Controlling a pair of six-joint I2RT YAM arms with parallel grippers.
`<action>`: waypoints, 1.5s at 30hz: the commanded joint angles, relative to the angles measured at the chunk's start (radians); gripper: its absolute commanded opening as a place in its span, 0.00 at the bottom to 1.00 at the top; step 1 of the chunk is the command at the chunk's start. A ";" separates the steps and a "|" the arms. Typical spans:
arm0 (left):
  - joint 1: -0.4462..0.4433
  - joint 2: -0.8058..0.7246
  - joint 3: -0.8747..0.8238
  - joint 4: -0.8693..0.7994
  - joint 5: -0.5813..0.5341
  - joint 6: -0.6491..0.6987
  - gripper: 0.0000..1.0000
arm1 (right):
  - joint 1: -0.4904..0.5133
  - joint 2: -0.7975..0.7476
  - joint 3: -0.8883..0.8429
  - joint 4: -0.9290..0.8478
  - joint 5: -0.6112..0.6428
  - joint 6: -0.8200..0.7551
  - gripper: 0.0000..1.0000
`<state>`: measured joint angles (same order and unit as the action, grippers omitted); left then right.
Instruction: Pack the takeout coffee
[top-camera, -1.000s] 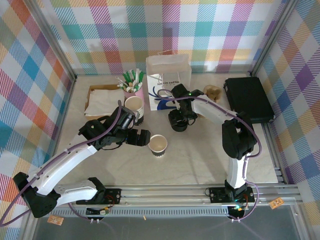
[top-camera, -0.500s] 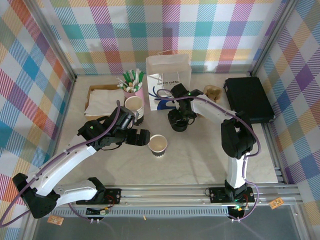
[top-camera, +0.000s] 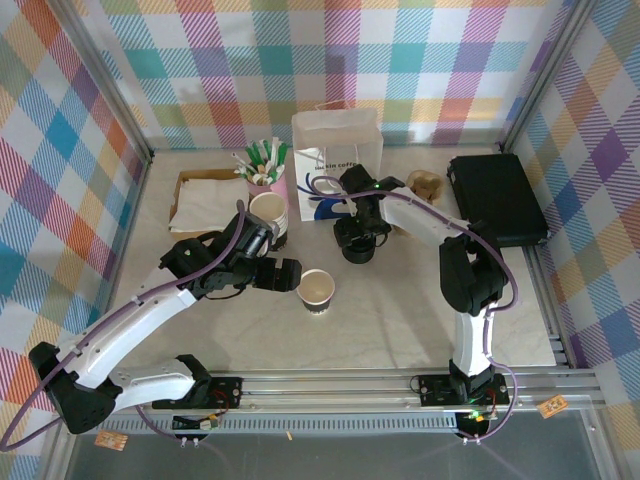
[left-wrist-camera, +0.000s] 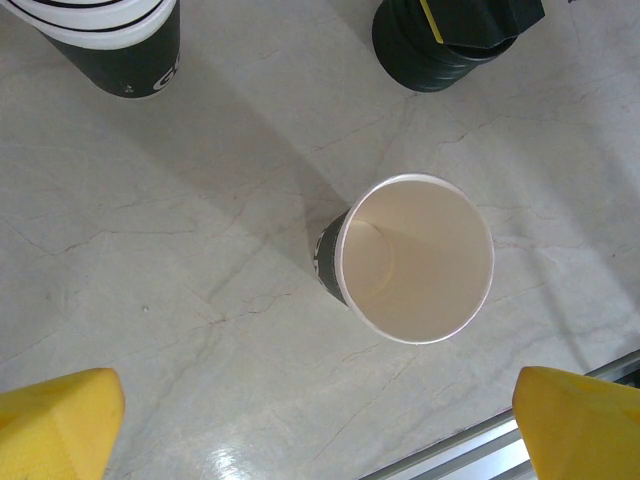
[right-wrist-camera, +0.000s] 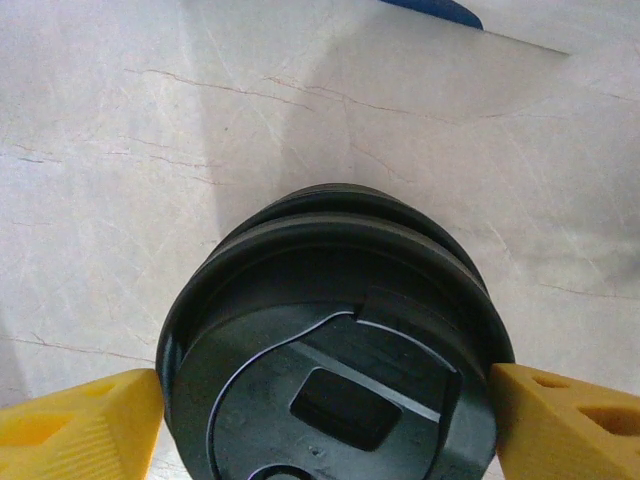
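The takeout coffee cup (top-camera: 317, 290) (left-wrist-camera: 415, 258) stands upright mid-table, cream inside, dark outside, its top open. My left gripper (top-camera: 284, 272) (left-wrist-camera: 320, 425) hovers just left of it, open wide, with nothing between its yellow fingertips (left-wrist-camera: 55, 425). A squat stack of black lids (top-camera: 357, 250) (right-wrist-camera: 330, 330) (left-wrist-camera: 435, 55) sits in front of the bag. My right gripper (top-camera: 357, 238) (right-wrist-camera: 325, 420) is down over the stack, and a yellow fingertip (right-wrist-camera: 80, 425) presses each side of the top lid.
A white paper bag (top-camera: 338, 165) with a blue logo stands at the back. A stack of cups (top-camera: 268, 215) (left-wrist-camera: 110, 40), a pink holder of sticks (top-camera: 265, 170) and a napkin tray (top-camera: 205, 200) are at the back left. A black case (top-camera: 497, 198) lies at the right.
The right gripper has edged slightly left and back over the lid stack. The left arm and the cup have barely moved.
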<state>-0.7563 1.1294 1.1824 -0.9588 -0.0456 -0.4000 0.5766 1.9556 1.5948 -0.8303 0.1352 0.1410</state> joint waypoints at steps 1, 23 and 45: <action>-0.006 0.002 0.026 -0.006 -0.006 -0.002 0.99 | 0.002 0.015 0.017 -0.006 -0.002 -0.011 0.83; -0.006 -0.004 0.019 -0.001 -0.005 0.005 0.99 | 0.002 0.008 -0.002 -0.012 0.018 -0.006 0.78; -0.006 -0.016 0.014 0.024 0.000 0.007 0.99 | 0.003 -0.060 -0.016 -0.032 0.018 -0.005 0.66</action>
<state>-0.7563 1.1236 1.1824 -0.9565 -0.0452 -0.3996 0.5766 1.9415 1.5856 -0.8345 0.1497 0.1406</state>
